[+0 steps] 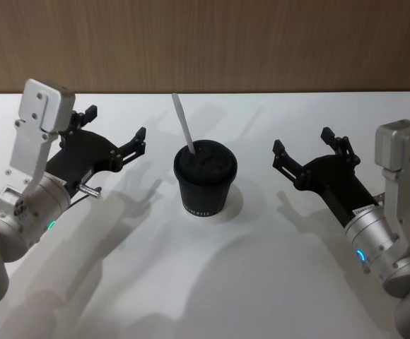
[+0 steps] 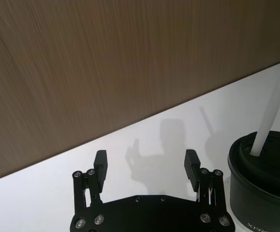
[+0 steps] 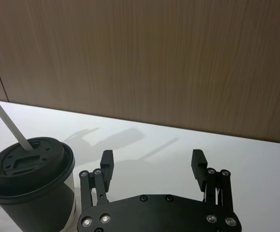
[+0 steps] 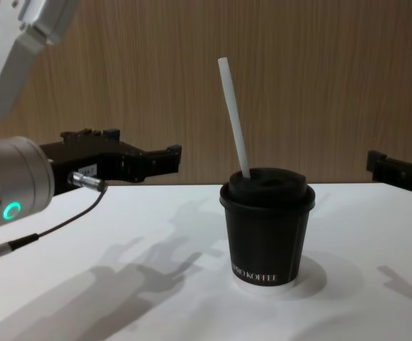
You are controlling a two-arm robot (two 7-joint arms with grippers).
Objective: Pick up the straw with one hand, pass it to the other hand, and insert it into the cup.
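The black cup with its lid stands upright in the middle of the white table. The white straw sticks through the lid and leans back to the left; nothing holds it. My left gripper hovers open to the left of the cup, empty, its fingers pointing toward the back wall. My right gripper hovers open and empty to the right of the cup. In the left wrist view the left gripper sits apart from the cup and straw. Beyond the right gripper, the cup stands off to one side.
The white table spreads bare around the cup. A wood-panelled wall runs along its far edge. In the chest view the cup stands between the left gripper and the right gripper.
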